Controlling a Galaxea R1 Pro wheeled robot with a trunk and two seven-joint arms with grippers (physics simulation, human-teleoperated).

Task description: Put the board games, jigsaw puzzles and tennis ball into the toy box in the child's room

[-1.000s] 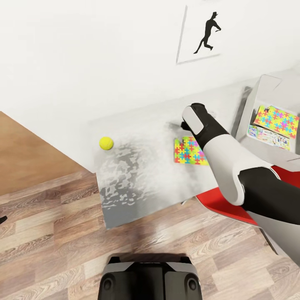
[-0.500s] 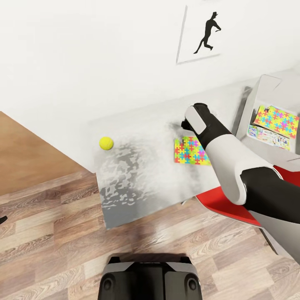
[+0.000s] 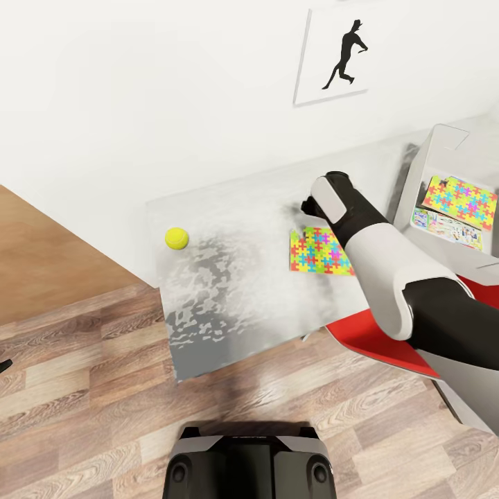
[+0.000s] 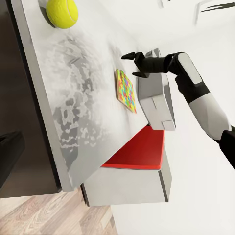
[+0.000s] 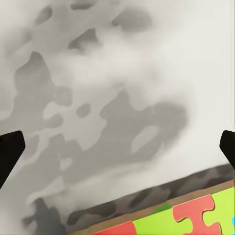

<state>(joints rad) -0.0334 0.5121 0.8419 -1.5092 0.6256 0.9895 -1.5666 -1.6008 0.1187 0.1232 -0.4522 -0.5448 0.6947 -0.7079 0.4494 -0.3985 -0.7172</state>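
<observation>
Since a second ago the right arm has slid slightly toward the right of the head view, and more of the flat multicoloured jigsaw puzzle square (image 3: pixel 316 251) lies uncovered on the long pale grey-white desk (image 3: pixel 229 291), right of the frame's centre. Its right pincer (image 4: pixel 137 65) hangs just past the puzzle's far edge, close above the desk, with its dark fingers spread apart and nothing between them; in the right wrist view the two black fingertips (image 5: pixel 10 152) sit at opposite edges of the picture with the puzzle's brown-rimmed edge (image 5: pixel 191 215) low in the frame. A small yellow-green tennis ball (image 3: pixel 177 238) rests on the desk left of centre, well apart from the puzzle. At the right edge of the head view stands the light grey open-topped toy box (image 3: pixel 433 159), holding a second jigsaw puzzle square (image 3: pixel 463 201) that lies partly over a pale board game box with cartoon art (image 3: pixel 443 226). A red chair seat (image 3: pixel 374 339) shows below the desk. I cannot tell the left pincer's state; just a dark shape (image 4: pixel 9 156) shows at the left wrist view's left edge.
</observation>
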